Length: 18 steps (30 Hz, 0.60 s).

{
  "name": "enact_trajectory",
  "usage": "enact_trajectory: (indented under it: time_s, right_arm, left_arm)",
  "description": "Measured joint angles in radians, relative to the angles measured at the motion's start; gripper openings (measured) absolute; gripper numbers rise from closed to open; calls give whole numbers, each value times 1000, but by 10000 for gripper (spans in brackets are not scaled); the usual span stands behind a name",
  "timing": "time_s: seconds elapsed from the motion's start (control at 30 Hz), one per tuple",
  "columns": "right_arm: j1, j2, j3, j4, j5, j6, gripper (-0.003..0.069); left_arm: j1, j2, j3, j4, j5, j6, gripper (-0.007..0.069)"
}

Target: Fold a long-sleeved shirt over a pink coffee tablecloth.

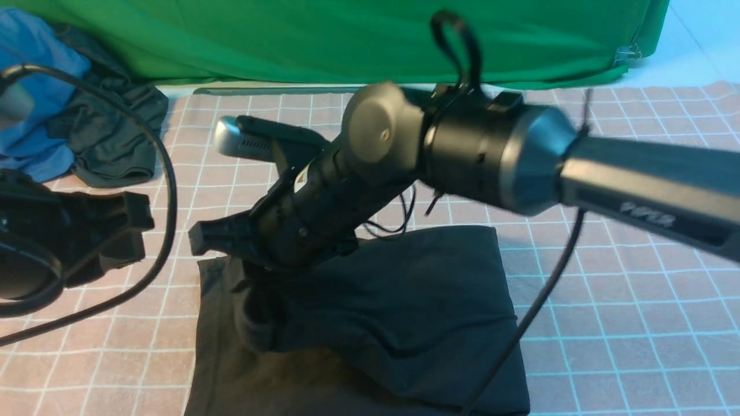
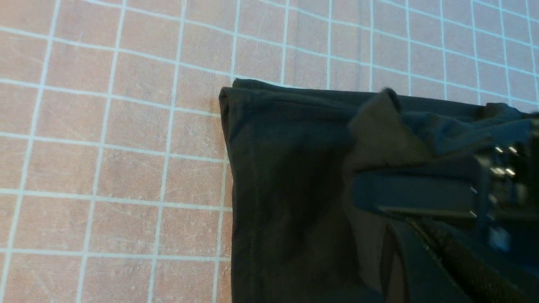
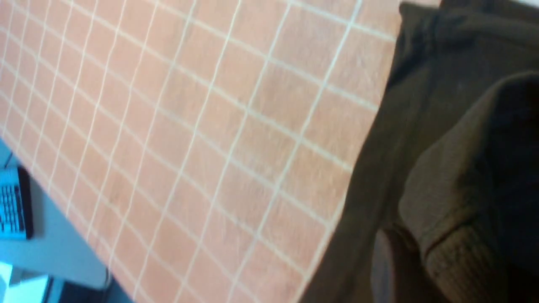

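Front view had the shirt (image 1: 404, 306) lying as a compact dark block on the tablecloth (image 1: 607, 289), directly under the right gripper (image 1: 254, 326). Its tip was buried in a bunched roll of fabric on the side of the block nearest the left gripper (image 1: 134, 232). The left gripper hung well clear of the shirt over bare tablecloth, jaws together and holding nothing. Left wrist view showed a squared corner of the shirt (image 2: 286, 189) flat on the tablecloth (image 2: 105, 168), its layers stacked at the edge. Beyond the corner, a raised flap of fabric sat against the blurred dark body of the right gripper. Right wrist view looked along the shirt's side (image 3: 421, 105), with a ribbed cuff (image 3: 459, 256) draped right beside that gripper's finger. Whether the jaws pinched the cuff or stood free of it could not be told. The step looked like laying a sleeve onto the folded body. Next would call for a clean release and a straight lift so the cuff was not dragged, then the closing fold.
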Motion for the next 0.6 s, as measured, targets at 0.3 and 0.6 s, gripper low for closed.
enact_trajectory:
  time_s: [0.3, 0.6]
  right_arm:
    - [-5, 35, -24, 56, -13, -41, 422]
    - [-104, -37, -219, -155, 441, -201, 178]
  left_arm:
    - [0, -3, 0, 10, 48, 0, 13]
    - [0, 8, 0, 43, 118, -82, 13]
